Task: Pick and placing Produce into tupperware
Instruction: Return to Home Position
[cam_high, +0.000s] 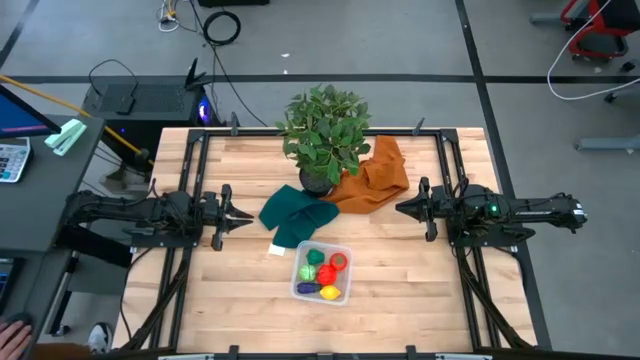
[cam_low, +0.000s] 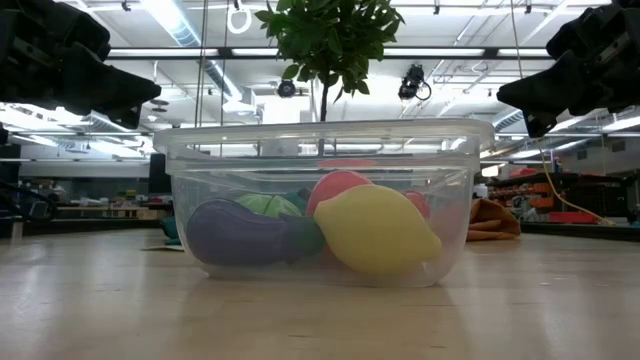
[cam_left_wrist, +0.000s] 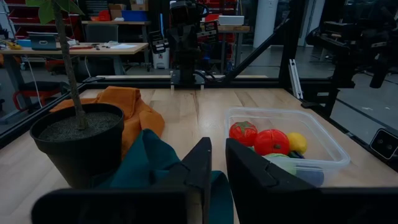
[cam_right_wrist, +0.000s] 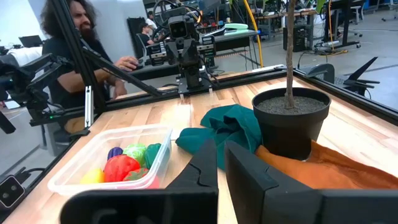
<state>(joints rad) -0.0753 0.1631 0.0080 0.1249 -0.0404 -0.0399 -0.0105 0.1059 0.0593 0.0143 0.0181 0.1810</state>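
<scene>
The clear tupperware (cam_high: 346, 250) stands on the wooden table near its front edge, between the two arms. Inside it lie a yellow lemon (cam_low: 375, 230), a purple eggplant (cam_low: 235, 235), red pieces (cam_left_wrist: 268, 141) and green pieces (cam_right_wrist: 134, 152). My left gripper (cam_high: 246, 215) hovers slightly open above the table's left half, pointing at the folded green cloth (cam_high: 298, 218). My right gripper (cam_high: 400, 208) hovers shut on the right, pointing at the orange cloth (cam_high: 375, 178). Neither gripper touches anything.
A potted plant (cam_high: 322, 135) stands at the table's far middle, its black pot (cam_left_wrist: 78, 143) resting on the green and orange cloths. A small white tag (cam_high: 277, 250) lies beside the tupperware. A person (cam_right_wrist: 74, 43) sits beyond the table's left side.
</scene>
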